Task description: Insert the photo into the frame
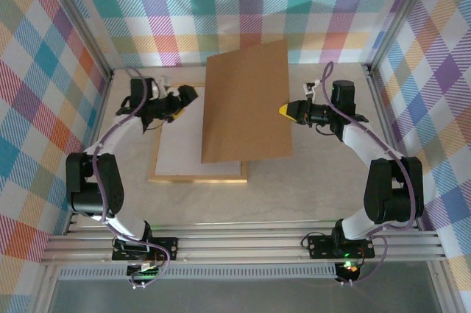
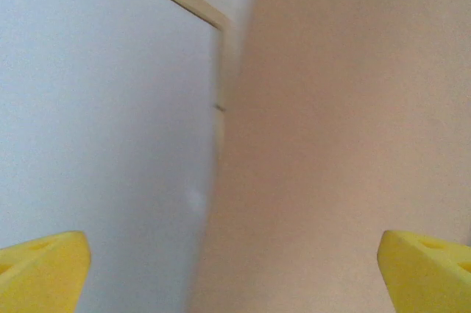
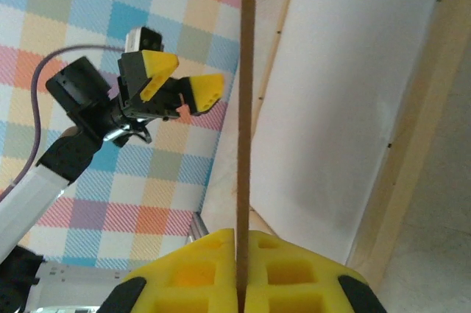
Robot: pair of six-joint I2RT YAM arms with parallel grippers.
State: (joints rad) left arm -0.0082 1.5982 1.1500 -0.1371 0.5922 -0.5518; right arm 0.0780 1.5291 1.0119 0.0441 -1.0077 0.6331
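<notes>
Jaws of the right gripper [image 1: 285, 111] are clamped on the right-hand edge of a brown rectangular backing board [image 1: 246, 103]. The board is held raised and tilted above the beige tabletop [image 1: 316, 180], its far edge reaching toward the tabletop's far edge. Under the board's left half lies the large rectangular frame of thin light golden wood [image 1: 199, 178], flat on the tabletop left of centre, with its long near rail running parallel to the tabletop's near edge. A plain white sheet [image 1: 176, 147] fills the frame's opening. Whether that sheet is the photo lying face down or a mat cannot be told from where I stand. The left gripper [image 1: 184, 101] hovers at the frame's far left corner, just beside the board's left edge, with its jaws wide apart and holding nothing.

The grip looks to be the weak point. A wide, thin board pinched along one edge can pivot or slide between the foam pads, so the free left side may droop. If it comes down askew, a corner would likely catch on a wooden rail instead of seating inside, and it could drag the white sheet out of square. The empty left gripper is close enough for the board to knock it on the way down. Closing the board before the photo is confirmed in place would seal the frame without it.
</notes>
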